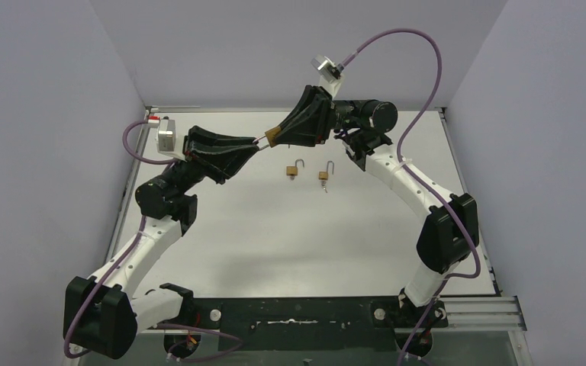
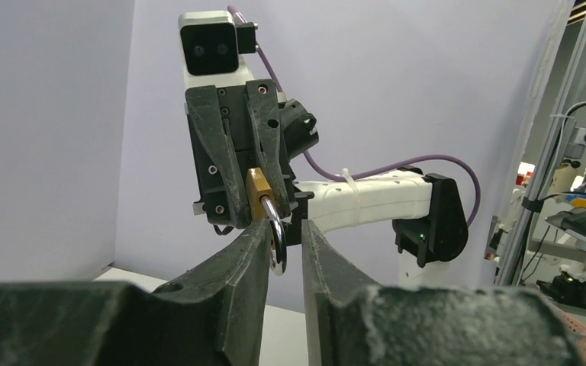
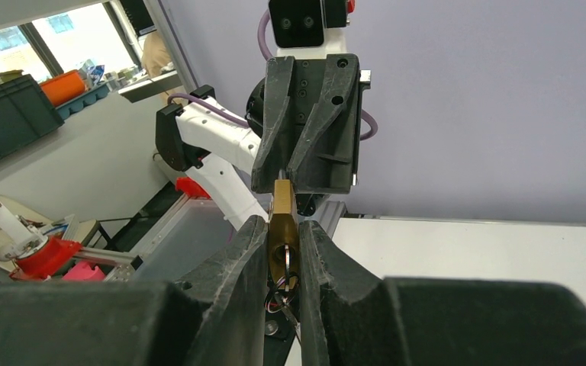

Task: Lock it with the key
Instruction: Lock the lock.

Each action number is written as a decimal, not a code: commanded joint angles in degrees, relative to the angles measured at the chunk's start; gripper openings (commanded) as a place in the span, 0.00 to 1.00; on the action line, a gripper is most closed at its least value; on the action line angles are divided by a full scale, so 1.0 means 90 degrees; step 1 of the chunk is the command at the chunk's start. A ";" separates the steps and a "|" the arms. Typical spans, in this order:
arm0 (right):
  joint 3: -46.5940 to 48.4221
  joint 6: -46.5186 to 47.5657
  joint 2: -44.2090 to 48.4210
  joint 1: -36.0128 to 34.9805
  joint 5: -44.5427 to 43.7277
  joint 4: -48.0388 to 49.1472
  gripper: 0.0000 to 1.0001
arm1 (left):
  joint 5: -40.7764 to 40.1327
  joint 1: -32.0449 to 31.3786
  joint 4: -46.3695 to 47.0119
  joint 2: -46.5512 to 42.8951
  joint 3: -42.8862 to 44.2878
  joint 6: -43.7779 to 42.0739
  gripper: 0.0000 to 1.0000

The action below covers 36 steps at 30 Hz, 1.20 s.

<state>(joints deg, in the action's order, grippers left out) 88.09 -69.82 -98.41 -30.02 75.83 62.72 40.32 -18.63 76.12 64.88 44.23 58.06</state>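
Note:
A brass padlock [image 1: 272, 138] hangs in the air over the back of the table, between both arms. My right gripper [image 1: 278, 134] is shut on its body [image 3: 283, 217]. A key [image 3: 284, 263] sticks out of the underside, and a ring with more keys dangles below it. In the left wrist view the steel shackle [image 2: 276, 240] stands out of the brass body [image 2: 257, 191]. My left gripper [image 2: 284, 225] has its fingers close on either side of the shackle. The shackle rests against the left finger [image 2: 255, 244], and a gap shows on the other side.
Two more small brass padlocks [image 1: 294, 169] [image 1: 324, 174] lie with their shackles open on the white table [image 1: 290, 244], just below the grippers. Grey walls close off the back and both sides. Purple cables loop above the arms.

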 commanded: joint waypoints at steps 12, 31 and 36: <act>0.0358 -0.0025 0.0007 0.0064 -0.0244 0.0190 0.00 | 0.0250 -0.0007 0.0057 -0.0044 0.0287 0.0063 0.20; 0.0348 0.0191 0.0003 0.0062 -0.0245 -0.0066 0.00 | 0.0499 -0.0019 -0.1015 -0.0019 0.0599 0.0043 0.00; 0.0357 0.0266 -0.0008 0.0045 -0.0241 -0.0166 0.00 | 0.0446 -0.0067 -0.1065 0.0028 0.0603 0.0071 0.00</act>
<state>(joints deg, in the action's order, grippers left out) 88.77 -68.77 -99.00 -29.21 76.09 60.93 42.46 -18.52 67.11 65.47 47.09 58.28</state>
